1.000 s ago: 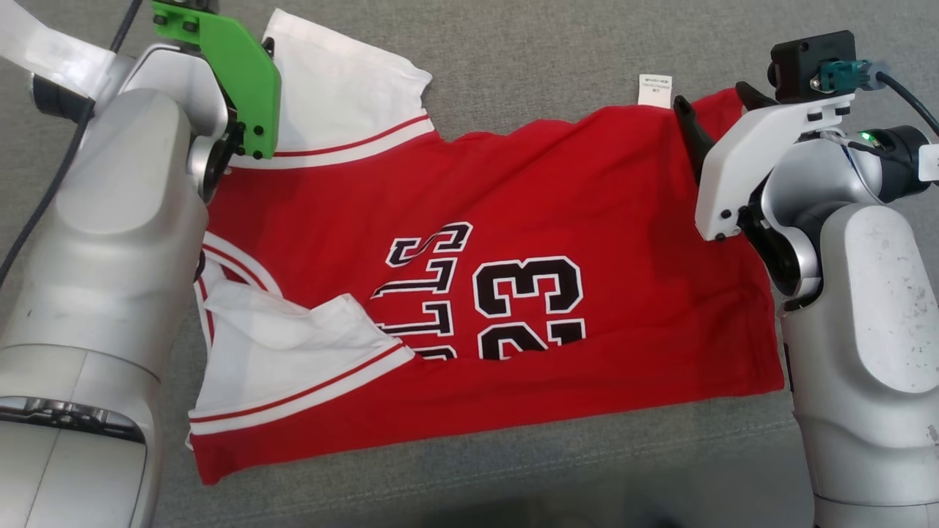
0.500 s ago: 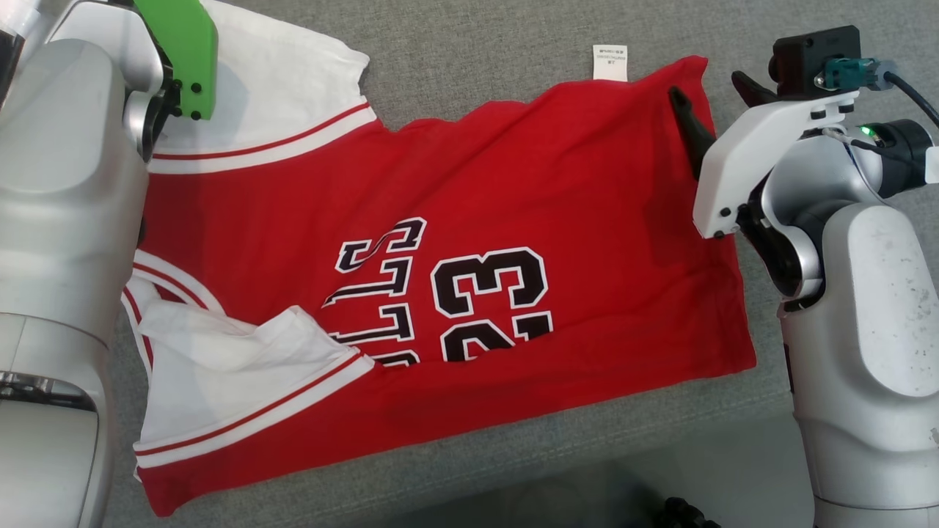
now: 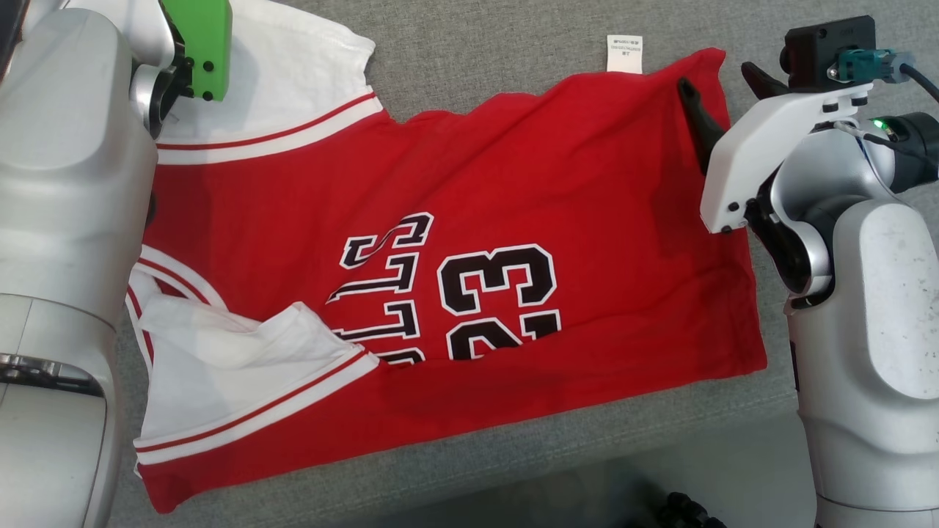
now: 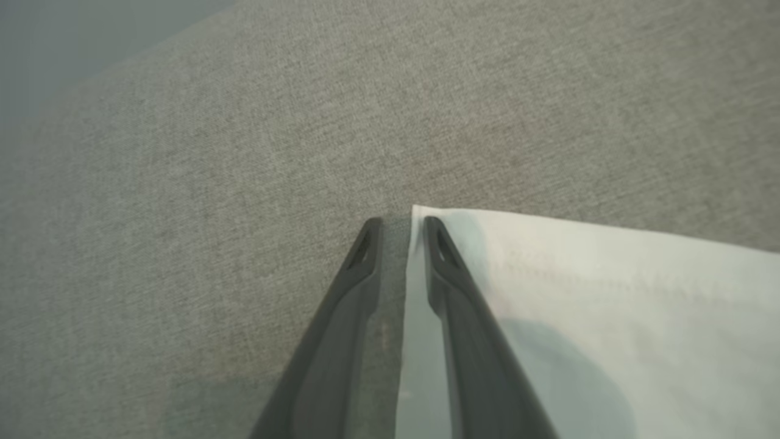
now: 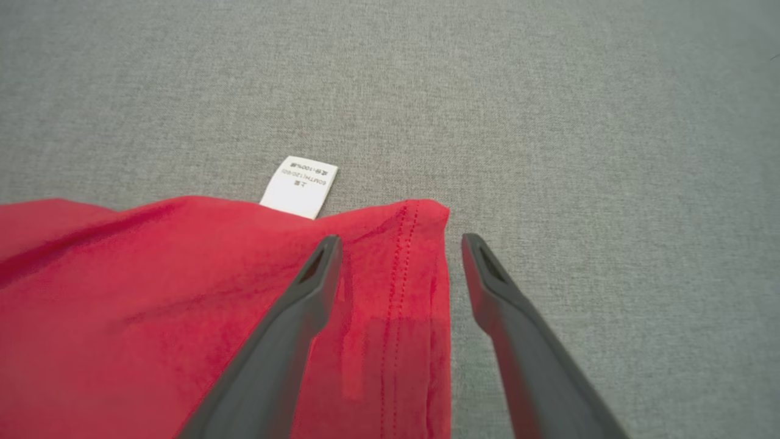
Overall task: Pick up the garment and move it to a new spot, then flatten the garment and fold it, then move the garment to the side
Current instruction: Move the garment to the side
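The left gripper [image 4: 402,227] is narrowed to a slim gap, and the corner of a white sleeve [image 4: 579,274] is caught between its fingers; whether it is pinched cannot be told. The right gripper [image 5: 399,244] is spread wide astride the red hem corner. One jersey [image 3: 469,220] is laid flat on the grey cloth surface [image 3: 513,44]. Two white sleeves and one label [image 5: 300,186] are counted.

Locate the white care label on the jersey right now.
In the head view the care label pokes from the far edge of the red jersey onto the grey surface, just left of the open right pincer.
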{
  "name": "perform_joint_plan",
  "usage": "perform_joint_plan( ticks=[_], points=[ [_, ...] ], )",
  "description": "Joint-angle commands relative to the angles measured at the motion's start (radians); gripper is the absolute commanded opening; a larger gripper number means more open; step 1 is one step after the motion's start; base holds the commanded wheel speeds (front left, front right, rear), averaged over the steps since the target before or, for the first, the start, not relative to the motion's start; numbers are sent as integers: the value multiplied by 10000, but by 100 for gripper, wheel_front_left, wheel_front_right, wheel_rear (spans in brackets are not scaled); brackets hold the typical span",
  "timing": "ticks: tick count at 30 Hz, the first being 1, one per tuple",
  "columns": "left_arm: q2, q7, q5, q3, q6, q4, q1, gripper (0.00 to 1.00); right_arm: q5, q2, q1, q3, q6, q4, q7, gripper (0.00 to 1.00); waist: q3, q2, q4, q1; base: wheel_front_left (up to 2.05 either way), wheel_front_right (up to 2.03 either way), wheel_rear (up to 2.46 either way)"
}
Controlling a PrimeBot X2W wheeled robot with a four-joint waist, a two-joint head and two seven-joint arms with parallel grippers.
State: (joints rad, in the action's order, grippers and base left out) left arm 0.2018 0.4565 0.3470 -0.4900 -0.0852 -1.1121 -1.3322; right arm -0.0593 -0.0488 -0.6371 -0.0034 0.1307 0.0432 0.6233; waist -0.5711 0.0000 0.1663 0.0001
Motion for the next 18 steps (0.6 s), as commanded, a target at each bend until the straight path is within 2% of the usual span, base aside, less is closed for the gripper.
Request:
perform_joint_plan(
  ticks=[1, 3, 4, 6, 9, 11, 12, 13, 14, 15, 16, 18],
  points=[
    [44, 158, -14, -100, -49, -209, 130, 54, -47, -35, 71, 1, -1, -30, -22, 100, 7, 0, 6, -1, 0, 0, 0],
    [48, 172, 24, -129, -93, -226, 131, 58, -145, -33, 120, 53, 0, -5, -28, 100, 4, 0, 42, -1, 0, 0, 0],
    [10, 201, 105, -105, -126, -247, 170, 65, -189, -33, 144, 80, 0, 0, -28, 100, 1, 0, 64, -1, 0, 0, 0],
    [-82, 287, 204, -134, -163, -296, 250, 100, -198, -35, 166, 111, 0, -26, 30, 100, -26, 0, 116, -1, 0, 0, 0],
    [-162, 248, 318, -93, -199, -280, 243, 100, -125, -33, 119, 53, -1, -97, 70, 100, -72, 0, 145, -1, 0, 0, 0],
    [-260, 295, 433, -57, -228, -246, 198, 92, -105, -33, 102, 1, 0, -133, 75, 100, -102, 0, 138, -1, 0, 0, 0],
    [-278, 328, 464, -77, -248, -244, 180, 79, -96, -33, 102, -16, 0, -146, 76, 100, -111, 0, 132, -1, 0, 0, 0],
    [-269, 367, 461, -121, -263, -259, 176, 59, -97, -33, 119, -21, 0, -146, 63, 100, -113, 0, 131, -1, 0, 0, 0],
    [-252, 431, 433, -173, -278, -281, 176, 44, -104, -33, 138, -15, 0, -133, 58, 100, -109, 0, 132, -1, 0, 0, 0],
    [-229, 473, 426, -204, -266, -318, 197, 7, -123, -33, 156, -2, 0, -110, 57, 100, -102, 0, 134, -1, 0, 0, 0],
    [-213, 558, 422, -240, -261, -375, 240, 0, -152, -33, 171, 21, 0, -81, 84, 100, -92, 0, 128, -1, 0, 0, 0],
    [-196, 669, 497, -253, -263, -462, 320, 0, -103, -35, 136, 54, 0, -82, 212, 100, -82, 0, 95, -1, 0, 0, 0]
  ],
)
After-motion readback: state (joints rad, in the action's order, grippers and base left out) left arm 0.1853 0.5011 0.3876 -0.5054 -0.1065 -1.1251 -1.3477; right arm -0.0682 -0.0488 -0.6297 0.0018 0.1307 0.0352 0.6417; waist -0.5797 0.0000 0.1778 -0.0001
